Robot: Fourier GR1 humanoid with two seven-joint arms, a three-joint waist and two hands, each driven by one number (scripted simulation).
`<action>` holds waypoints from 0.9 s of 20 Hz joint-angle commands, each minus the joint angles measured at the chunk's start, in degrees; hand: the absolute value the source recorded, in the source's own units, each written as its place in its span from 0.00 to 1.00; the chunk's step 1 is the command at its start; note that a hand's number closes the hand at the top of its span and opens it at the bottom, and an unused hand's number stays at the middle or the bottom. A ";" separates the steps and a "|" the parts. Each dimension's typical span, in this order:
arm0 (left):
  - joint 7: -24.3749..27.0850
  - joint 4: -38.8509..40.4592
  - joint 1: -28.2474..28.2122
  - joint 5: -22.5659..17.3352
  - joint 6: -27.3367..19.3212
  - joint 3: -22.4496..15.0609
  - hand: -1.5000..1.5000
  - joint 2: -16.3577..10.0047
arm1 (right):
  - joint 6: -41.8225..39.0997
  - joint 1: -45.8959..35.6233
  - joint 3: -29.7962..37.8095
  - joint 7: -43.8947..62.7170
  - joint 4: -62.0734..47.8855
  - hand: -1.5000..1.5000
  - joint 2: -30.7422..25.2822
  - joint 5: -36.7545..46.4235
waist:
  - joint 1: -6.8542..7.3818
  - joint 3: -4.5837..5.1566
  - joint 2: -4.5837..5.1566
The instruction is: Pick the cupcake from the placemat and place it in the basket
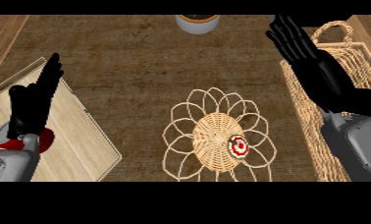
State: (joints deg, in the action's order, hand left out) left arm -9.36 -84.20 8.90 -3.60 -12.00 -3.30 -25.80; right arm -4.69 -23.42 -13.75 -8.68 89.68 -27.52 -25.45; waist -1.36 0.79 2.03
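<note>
Sitting on the placemat (208, 142), the cupcake (238, 145) lies well apart from the straight-fingered right hand (301, 46).

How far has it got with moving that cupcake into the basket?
Nothing looks done: the cupcake sits on the placemat. Nothing is in hand: the right hand is open beside the basket, the left hand rests open at left. Grasping, carrying and placing all remain.

White pot (197, 23), wooden board (76, 129) at left

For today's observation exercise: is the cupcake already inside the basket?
No, the cupcake lies on the placemat, apart from the basket at the right.
</note>
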 commanded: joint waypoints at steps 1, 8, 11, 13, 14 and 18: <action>2.59 6.73 2.10 1.26 0.57 -0.73 0.50 3.05 | -1.37 4.62 2.27 -4.78 -3.19 1.00 2.20 -0.01 | 0.82 -0.79 -1.83; -1.68 3.51 -0.46 -1.58 3.30 -1.91 0.50 2.73 | -6.04 19.08 4.34 -37.13 -0.40 1.00 12.56 0.03 | -0.92 -1.22 -2.41; -2.51 4.13 0.76 -0.89 3.07 -3.50 0.50 4.47 | 6.77 23.81 -1.11 -43.36 2.60 0.00 19.36 12.55 | -0.81 -0.82 -2.44; -2.31 4.37 1.03 -0.63 3.27 -3.00 0.50 3.83 | 15.15 29.30 -1.99 -43.33 4.84 0.00 22.40 15.72 | -1.05 -0.73 -2.48; -3.78 4.11 1.86 -0.03 2.27 -3.36 0.50 4.37 | 18.94 31.08 -2.98 -42.55 5.84 0.00 23.96 17.55 | -0.98 -0.73 -2.48; -3.06 4.51 1.37 -0.38 2.05 -2.87 0.50 4.77 | 28.82 34.80 0.91 -29.28 6.55 0.00 14.13 27.89 | -1.66 -0.36 -2.50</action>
State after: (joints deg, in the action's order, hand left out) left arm -12.16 -79.63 10.36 -4.26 -9.27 -5.86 -21.89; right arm 15.07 6.83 -14.42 -43.37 95.26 -9.56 -6.13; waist -2.54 0.20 -0.42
